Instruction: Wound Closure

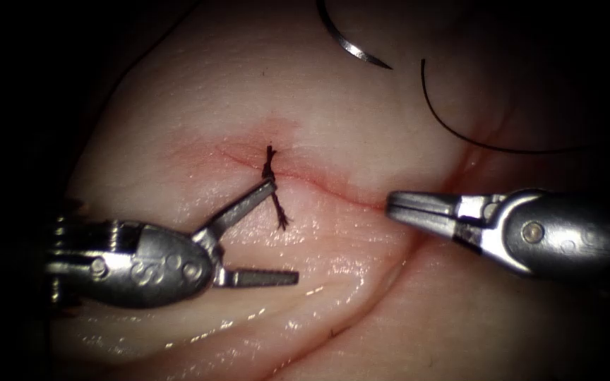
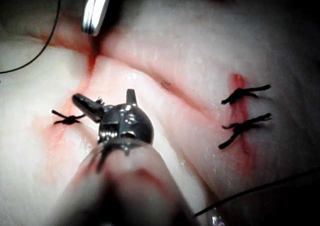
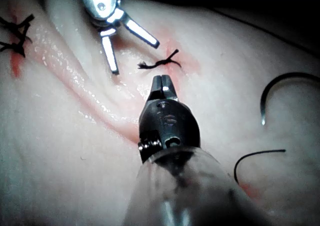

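My left tool (image 1: 262,236) sits with jaws spread wide and empty; the upper jaw's tip lies just beside the knotted stitch (image 1: 272,185), the lower jaw points off to the right along the tissue (image 1: 199,92). My right tool (image 1: 418,208) has its jaws closed, or very nearly, and holds nothing; its tip rests at the right end of the cut (image 1: 333,185), well right of the knot.

The needle (image 1: 351,44) lies free on the tissue, far side of the cut and up toward the right, not in the tissue, held by neither tool. Its curve runs down to a point aimed right. My right tool is the nearer to it. Thread (image 1: 460,134) arcs loose beside it, thin, dark and wiry.

Knot: dark braided thread, short frayed cut ends. Tissue pale, glistening, folded; red fluid tints the cut line. Two more tied stitches (image 2: 245,110) show in the left wrist view.
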Robot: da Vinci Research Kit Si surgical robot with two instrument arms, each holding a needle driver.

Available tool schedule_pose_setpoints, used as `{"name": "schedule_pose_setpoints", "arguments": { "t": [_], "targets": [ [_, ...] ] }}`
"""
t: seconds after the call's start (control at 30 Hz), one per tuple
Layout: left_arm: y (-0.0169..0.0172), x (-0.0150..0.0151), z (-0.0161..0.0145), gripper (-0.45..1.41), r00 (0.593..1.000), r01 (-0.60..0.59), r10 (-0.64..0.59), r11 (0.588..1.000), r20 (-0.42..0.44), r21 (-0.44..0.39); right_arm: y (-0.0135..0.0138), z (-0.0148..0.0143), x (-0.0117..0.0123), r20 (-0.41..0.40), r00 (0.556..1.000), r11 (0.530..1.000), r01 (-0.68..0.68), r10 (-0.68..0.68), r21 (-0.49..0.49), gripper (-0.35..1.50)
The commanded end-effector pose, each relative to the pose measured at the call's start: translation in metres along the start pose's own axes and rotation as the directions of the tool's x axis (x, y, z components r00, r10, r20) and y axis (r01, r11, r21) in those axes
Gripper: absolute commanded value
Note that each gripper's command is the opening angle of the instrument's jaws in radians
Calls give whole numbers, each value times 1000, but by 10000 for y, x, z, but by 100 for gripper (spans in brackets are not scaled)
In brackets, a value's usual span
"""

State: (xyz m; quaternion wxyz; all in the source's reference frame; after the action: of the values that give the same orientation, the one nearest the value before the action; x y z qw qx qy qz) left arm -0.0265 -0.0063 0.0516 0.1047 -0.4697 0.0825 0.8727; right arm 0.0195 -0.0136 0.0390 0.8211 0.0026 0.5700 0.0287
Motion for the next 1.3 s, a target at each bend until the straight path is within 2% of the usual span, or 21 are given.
{"name": "schedule_pose_setpoints", "arguments": {
  "t": [0.03,0.3,0.47,0.57,0.7,0.97,1.13,1.27,1.3],
  "targets": [
    [-1,-3,9,61,1000,-16,16,1000,-1,1,1,8,-1,0,1000,1000,3,-3,-1,-25],
    [-4,-4,12,15,994,-104,103,994,-26,-16,0,11,-2,2,1000,1000,6,-6,-3,-25],
    [-5,-4,13,7,992,-122,122,992,-23,-20,0,12,-3,2,1000,1000,6,-6,-4,-25],
    [-6,-5,14,9,992,-123,123,992,-20,-25,-1,14,-2,2,1000,1000,7,-7,-4,-25],
    [-7,-6,15,31,992,-124,124,992,-17,-30,-2,15,-2,-1,1000,1000,9,-9,-3,-25],
    [-4,-7,15,52,991,-136,137,989,6,-55,-3,14,-2,-2,1000,1000,10,-10,-2,-23],
    [-3,-7,15,42,990,-137,138,989,6,-54,-3,15,-3,-3,1000,1000,11,-11,-2,-23],
    [-4,-8,16,17,990,-138,139,989,5,-55,-4,15,-3,-3,1000,1000,12,-12,-1,-23],
    [-4,-8,16,17,990,-138,139,989,5,-55,-4,15,-3,-3,1000,1000,12,-12,-1,-23]
  ]
}}
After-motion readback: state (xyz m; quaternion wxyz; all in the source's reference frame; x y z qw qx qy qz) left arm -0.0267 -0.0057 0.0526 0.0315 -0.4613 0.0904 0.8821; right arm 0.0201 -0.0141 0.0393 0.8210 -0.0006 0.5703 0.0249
